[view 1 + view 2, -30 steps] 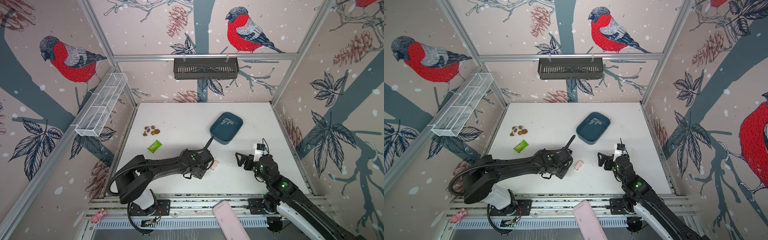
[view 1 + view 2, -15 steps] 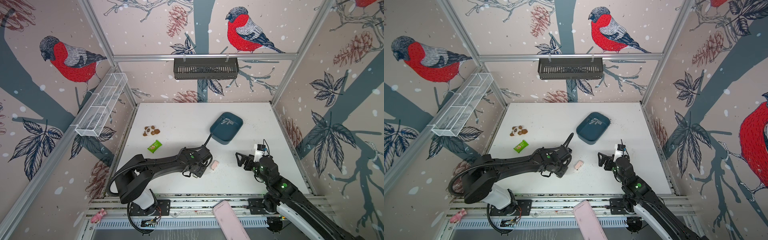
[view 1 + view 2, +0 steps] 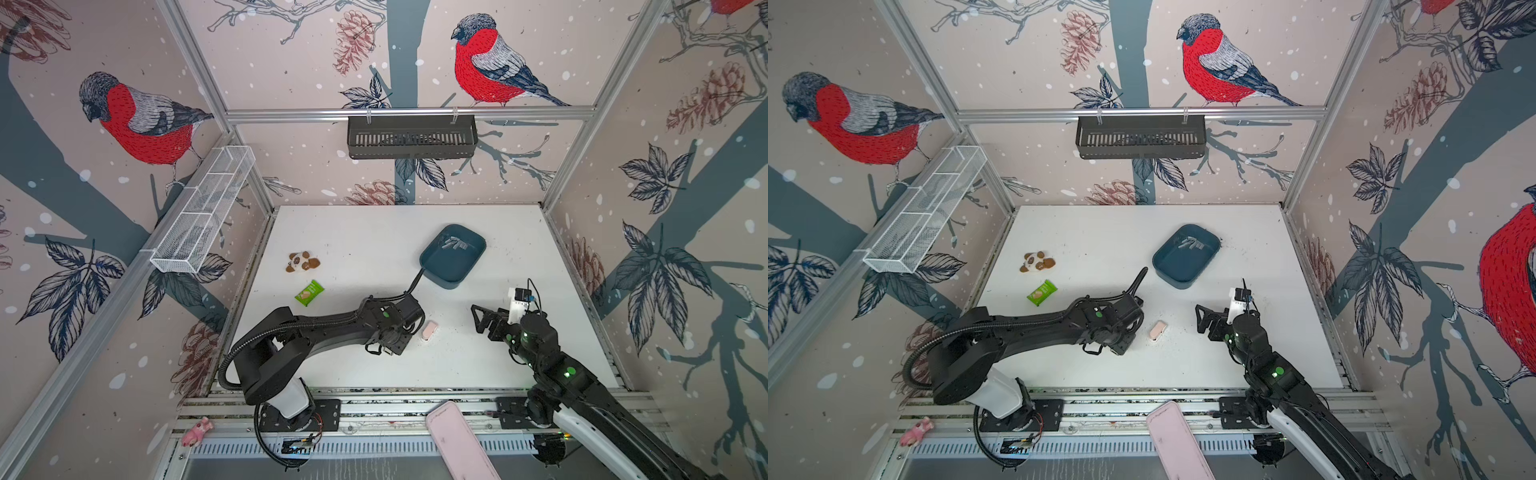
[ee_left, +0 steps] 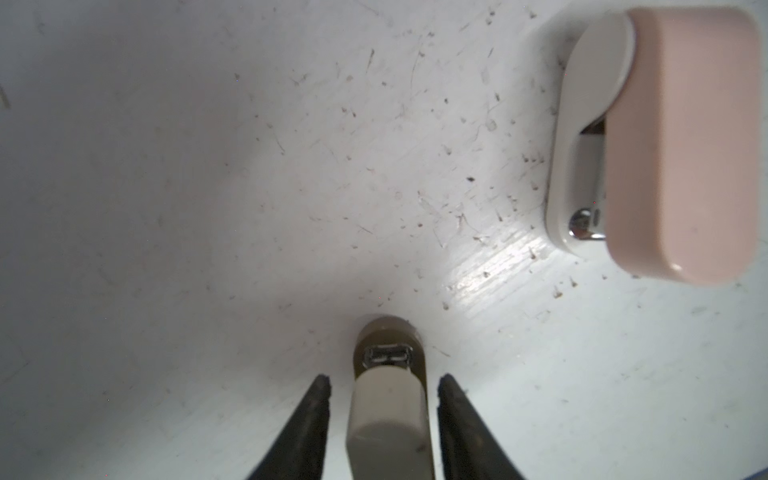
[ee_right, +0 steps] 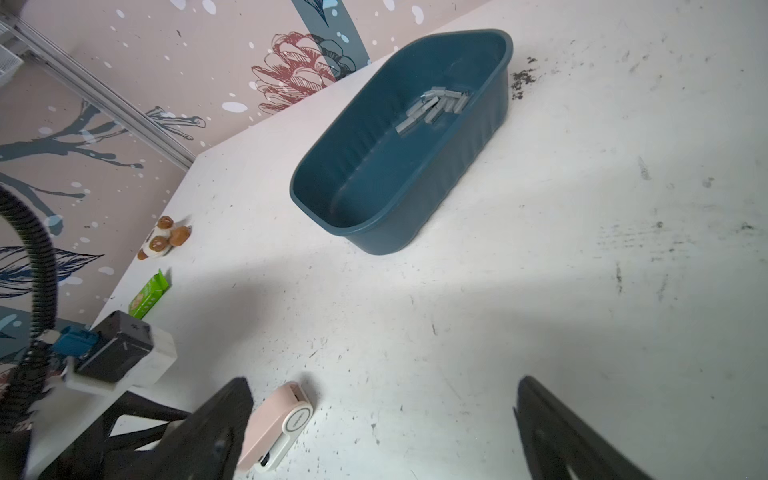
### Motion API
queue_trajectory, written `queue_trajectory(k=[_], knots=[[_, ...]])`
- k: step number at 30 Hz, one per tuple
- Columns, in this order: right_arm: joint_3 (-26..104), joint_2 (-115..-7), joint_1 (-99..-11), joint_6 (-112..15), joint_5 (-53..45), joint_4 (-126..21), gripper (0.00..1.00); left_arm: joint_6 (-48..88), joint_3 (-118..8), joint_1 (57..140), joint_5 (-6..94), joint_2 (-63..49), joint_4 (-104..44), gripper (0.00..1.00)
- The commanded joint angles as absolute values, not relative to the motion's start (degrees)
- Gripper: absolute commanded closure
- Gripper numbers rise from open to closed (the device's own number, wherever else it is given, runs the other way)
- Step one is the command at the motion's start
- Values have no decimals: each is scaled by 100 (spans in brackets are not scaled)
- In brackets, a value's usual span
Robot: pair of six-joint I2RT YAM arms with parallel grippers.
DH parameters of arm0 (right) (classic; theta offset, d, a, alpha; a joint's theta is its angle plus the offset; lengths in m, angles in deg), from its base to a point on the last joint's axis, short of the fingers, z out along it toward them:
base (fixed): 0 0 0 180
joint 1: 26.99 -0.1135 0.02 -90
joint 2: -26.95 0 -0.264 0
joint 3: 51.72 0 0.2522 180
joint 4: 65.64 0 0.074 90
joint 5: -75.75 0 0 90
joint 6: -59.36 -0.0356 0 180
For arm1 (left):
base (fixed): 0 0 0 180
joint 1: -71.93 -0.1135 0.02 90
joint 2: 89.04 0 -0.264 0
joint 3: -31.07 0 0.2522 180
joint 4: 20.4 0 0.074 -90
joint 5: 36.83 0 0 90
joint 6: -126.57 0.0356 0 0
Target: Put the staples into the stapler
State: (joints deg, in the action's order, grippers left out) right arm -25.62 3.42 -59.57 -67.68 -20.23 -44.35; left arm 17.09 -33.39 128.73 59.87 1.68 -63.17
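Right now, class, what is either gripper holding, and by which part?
Nothing. The left gripper straddles a beige stapler at its body, gaps showing on both sides; the right gripper hangs open, empty.

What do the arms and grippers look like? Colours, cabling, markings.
The left arm and right arm are matte black with white base links and green lights. A black corrugated hose runs along the left one; a white camera mount with black wires sits on the right wrist. The left gripper and right gripper each have two black tapered fingers.
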Motion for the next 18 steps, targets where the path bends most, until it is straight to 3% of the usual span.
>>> queue_trajectory(k=[1,18], knots=[[-2565,410,-5969,-6650,-1931,-4529,0,1758,-3320,12862,6124,112,-6265,55],[-2651,600,-6102,-6654,-1873,-4481,0,1891,-3174,12919,6213,-491,-6289,59]])
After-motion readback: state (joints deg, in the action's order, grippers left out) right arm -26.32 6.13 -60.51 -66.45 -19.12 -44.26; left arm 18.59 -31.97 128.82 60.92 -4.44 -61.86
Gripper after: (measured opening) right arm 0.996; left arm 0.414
